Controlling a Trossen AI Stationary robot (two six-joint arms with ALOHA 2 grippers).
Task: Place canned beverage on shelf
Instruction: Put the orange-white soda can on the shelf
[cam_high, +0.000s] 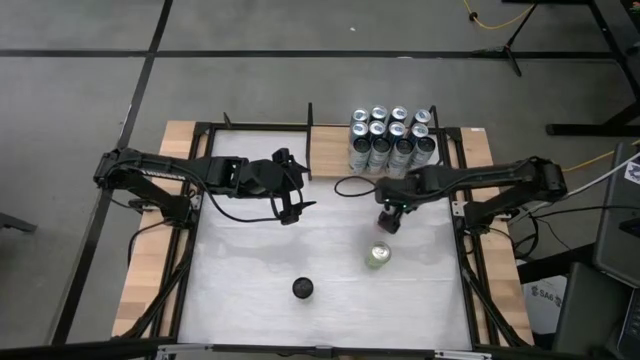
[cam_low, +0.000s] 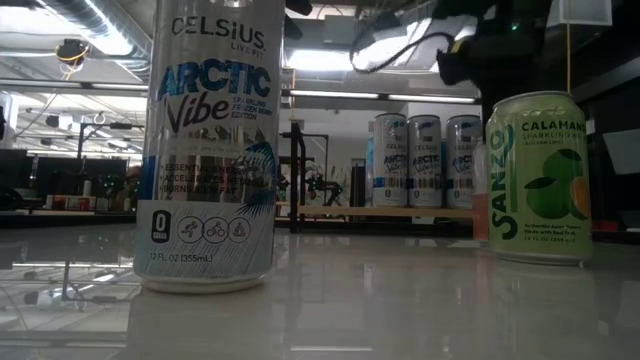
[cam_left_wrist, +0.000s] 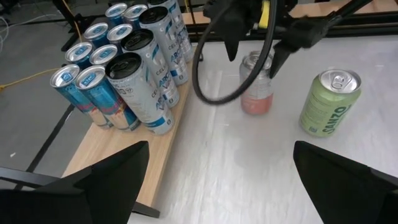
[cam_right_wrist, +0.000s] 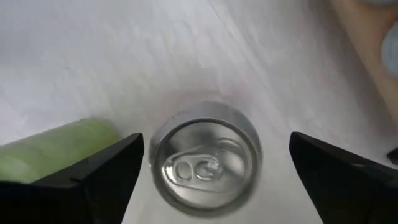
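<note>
Closest to the low camera stands a tall Celsius can (cam_low: 207, 150), upright near the front edge of the white desk (cam_high: 250, 270); from above it shows as a dark round top (cam_high: 304, 288). Behind it and toward the right side stands a green Sanzo can (cam_high: 377, 256), also upright and well apart from the first.

Just behind the green one stands a pale can with a pinkish base (cam_left_wrist: 256, 84) – upright on the desk, not on the shelf. The right pincer (cam_high: 390, 215) hangs directly over it. Its two fingers are spread wide, one to each side of the silver lid (cam_right_wrist: 205, 158), and neither can be seen touching the can. A looped black cable (cam_left_wrist: 205, 87) hangs from that arm beside the can.

The shelf (cam_high: 330, 155) lies along the back edge of the desk, a light wooden board with thin black uprights. A tight cluster of tall cans (cam_high: 393, 138) fills its right part, while the left end of the board is bare. The pale can stands in front of this cluster, near the board but apart from it.

The left pincer (cam_high: 300, 200) hovers over the back left part of the desk, pointing toward the shelf and the right arm – its fingers (cam_left_wrist: 112, 180) are wide apart and hold nothing.
</note>
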